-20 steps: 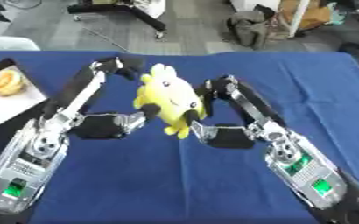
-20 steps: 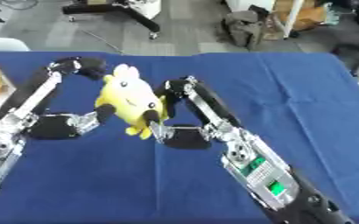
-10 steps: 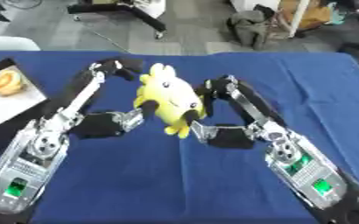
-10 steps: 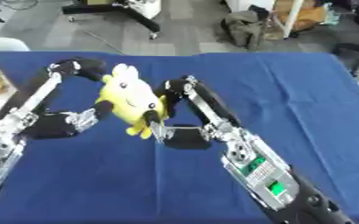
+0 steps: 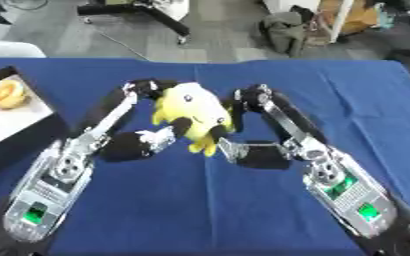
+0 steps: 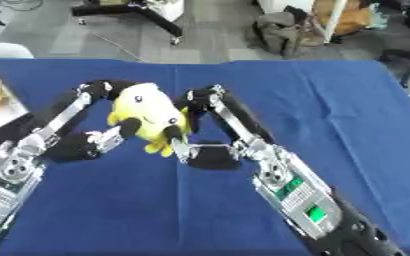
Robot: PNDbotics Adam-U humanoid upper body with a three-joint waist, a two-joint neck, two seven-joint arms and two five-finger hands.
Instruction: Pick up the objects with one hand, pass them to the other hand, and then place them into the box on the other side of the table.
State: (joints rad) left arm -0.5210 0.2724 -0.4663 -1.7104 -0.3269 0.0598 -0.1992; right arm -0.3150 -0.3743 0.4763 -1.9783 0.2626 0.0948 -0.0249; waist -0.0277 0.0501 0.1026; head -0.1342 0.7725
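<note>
Plush [image 5: 193, 113], one yellow toy, is held up over the blue table [image 5: 243, 210] between two robot hands: left robot hand [image 5: 147, 142] and right robot hand [image 5: 235, 150], both curled on it. The left hand has moved in onto the toy in the last second, so the handover looks mid-way. One box [image 5: 16, 125] sits at the left.

The plush toy [image 5: 194, 114] between the two hands is bright yellow with small dark eyes. The left hand [image 5: 163, 136] and right hand [image 5: 229, 148] are black with silver parts, and green lights glow on both forearms. The tabletop [image 5: 348, 95] is deep blue. Beyond the left hand, a black box [image 5: 16, 135] holds an orange-yellow object [image 5: 5, 94] on white.
</note>
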